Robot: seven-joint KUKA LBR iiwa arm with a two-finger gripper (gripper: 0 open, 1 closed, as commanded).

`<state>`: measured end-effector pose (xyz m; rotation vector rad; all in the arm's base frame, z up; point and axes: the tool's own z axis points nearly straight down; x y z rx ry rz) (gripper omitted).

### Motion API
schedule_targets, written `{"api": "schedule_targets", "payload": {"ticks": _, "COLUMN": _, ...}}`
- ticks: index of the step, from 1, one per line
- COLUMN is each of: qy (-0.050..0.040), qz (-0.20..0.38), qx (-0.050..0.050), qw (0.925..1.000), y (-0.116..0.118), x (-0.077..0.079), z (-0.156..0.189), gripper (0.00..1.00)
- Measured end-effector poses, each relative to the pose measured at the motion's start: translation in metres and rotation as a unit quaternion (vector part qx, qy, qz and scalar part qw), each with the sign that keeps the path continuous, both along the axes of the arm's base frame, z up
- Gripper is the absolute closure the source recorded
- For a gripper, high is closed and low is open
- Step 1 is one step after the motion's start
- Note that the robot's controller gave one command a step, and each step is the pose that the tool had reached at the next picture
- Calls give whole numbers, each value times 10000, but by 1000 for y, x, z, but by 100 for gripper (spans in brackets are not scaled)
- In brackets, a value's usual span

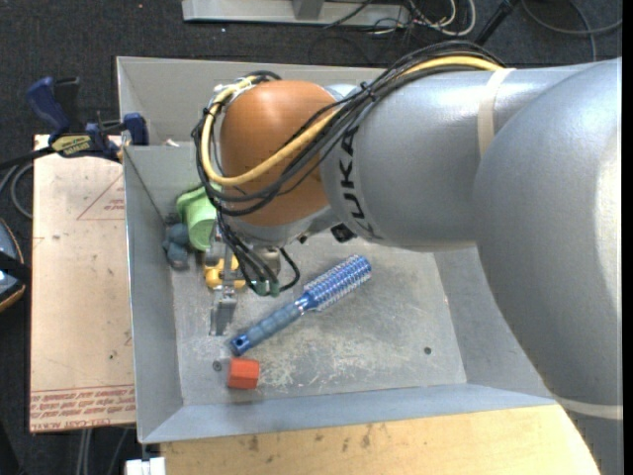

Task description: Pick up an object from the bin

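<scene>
1. Camera view, things: the gripper (224,315) hangs over the left part of the bin (150,285), above bare floor. The blue brush (302,308) lies just right of it, slanting from its bristle head at the far right to its handle end at the near left. A small red block (243,373) sits near the front wall, just beyond the handle end. A green cup (198,221) and some small bits lie heaped at the far left, partly under the arm.
2. Camera view, handling: the brush looks the likeliest pick. It is probably light, stiff plastic, and smooth enough to slip. The slim handle, taken across its width near the middle, seems the best hold, since the bristle head would give under pressure. The block would be light and hard, but sits close to the wall.
3. Camera view, pose: the arm reaches in from the right and its orange cover (272,151) sits over the far left. The gripper points down, low over the floor. Whether it is spread or pressed together cannot be told, and nothing is seen held.
</scene>
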<state>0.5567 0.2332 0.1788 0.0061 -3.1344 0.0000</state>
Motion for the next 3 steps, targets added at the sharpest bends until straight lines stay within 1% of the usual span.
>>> {"api": "schedule_targets", "payload": {"ticks": 1, "qy": -25, "qz": 730, "qx": 0, "qw": 9973, "y": -73, "x": -16, "z": -98, "gripper": 0}}
{"api": "schedule_targets", "payload": {"ticks": 2, "qy": -36, "qz": 742, "qx": 11, "qw": 9972, "y": -70, "x": -16, "z": -96, "gripper": 100}}
{"api": "schedule_targets", "payload": {"ticks": 3, "qy": -83, "qz": 767, "qx": 16, "qw": 9970, "y": -74, "x": -24, "z": 72, "gripper": 100}}
